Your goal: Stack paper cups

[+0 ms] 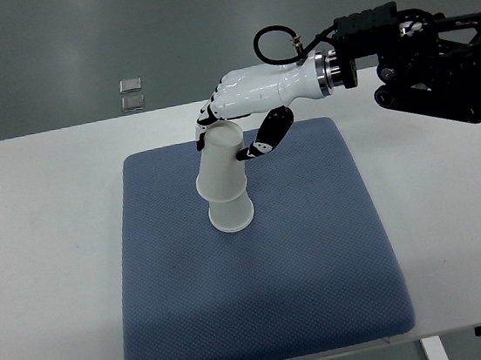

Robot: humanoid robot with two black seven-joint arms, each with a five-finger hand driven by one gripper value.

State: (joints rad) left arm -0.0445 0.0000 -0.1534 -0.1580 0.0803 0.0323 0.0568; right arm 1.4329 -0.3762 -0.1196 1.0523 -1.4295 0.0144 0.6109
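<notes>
Two white paper cups show one above the other at the blue pad [263, 291]. The lower cup [231, 214] rests on the pad, and the upper cup [220, 169] is held over it, leaning slightly. My right hand [223, 141], white with black fingertips, reaches in from the right at the upper cup's top. Its fingers [204, 125] curl around the far left of the rim and its thumb [263, 138] lies against the right side. The cup's top is partly hidden by the hand. No left arm shows.
The pad lies in the middle of a white table [48, 256]. The right arm's black forearm [418, 53] hangs over the table's back right corner. Two small square items [132, 93] lie on the grey floor beyond the far edge.
</notes>
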